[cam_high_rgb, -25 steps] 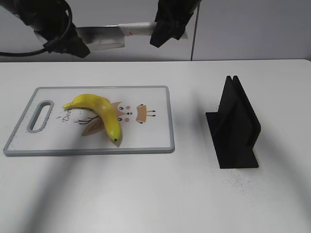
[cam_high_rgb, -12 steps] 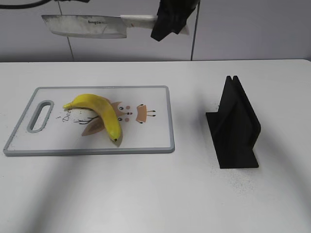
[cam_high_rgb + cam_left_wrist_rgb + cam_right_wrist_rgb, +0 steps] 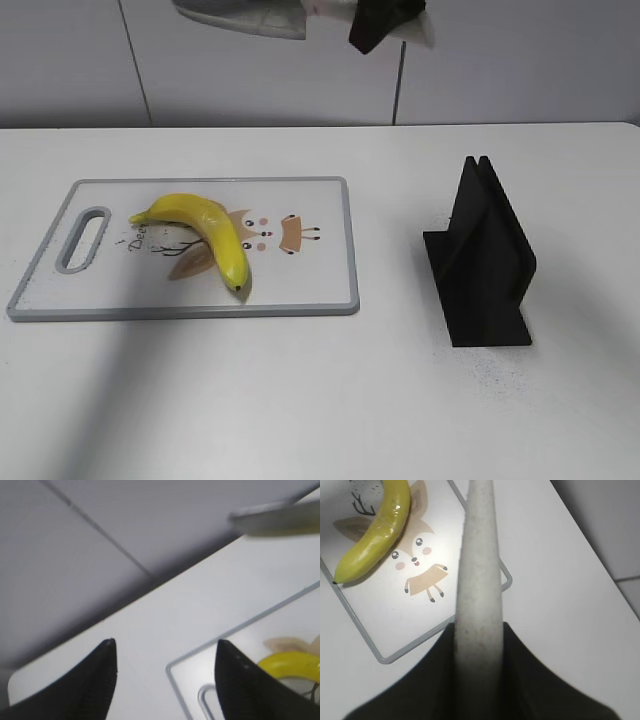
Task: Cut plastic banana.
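1. Two grippers are fitted. The right gripper [image 3: 385, 20] is high at the top edge of the exterior view, above the far side of the counter [image 3: 400, 400], and is clamped on the pale handle of a knife [image 3: 245, 15].
2. In the right wrist view the right gripper [image 3: 479, 650] has its dark fingers [image 3: 437, 675] pressed against both sides of the handle [image 3: 477, 580], which runs straight away from the camera.
3. The knife blade points toward the left of the exterior view, in the air, well above the cutting board [image 3: 300, 290].
4. The left gripper [image 3: 165, 672] is spread wide and holds nothing; its two dark fingertips [image 3: 97, 680] frame bare counter and a corner of the board.
5. The plastic banana [image 3: 205, 235] lies flat on the cutting board, left of centre, over a printed cartoon figure. Its stem end is toward the board's handle slot [image 3: 82, 238]; its dark tip is toward the near edge.
6. A black stand [image 3: 485, 260] sits upright on the counter, well apart to the right of the board.
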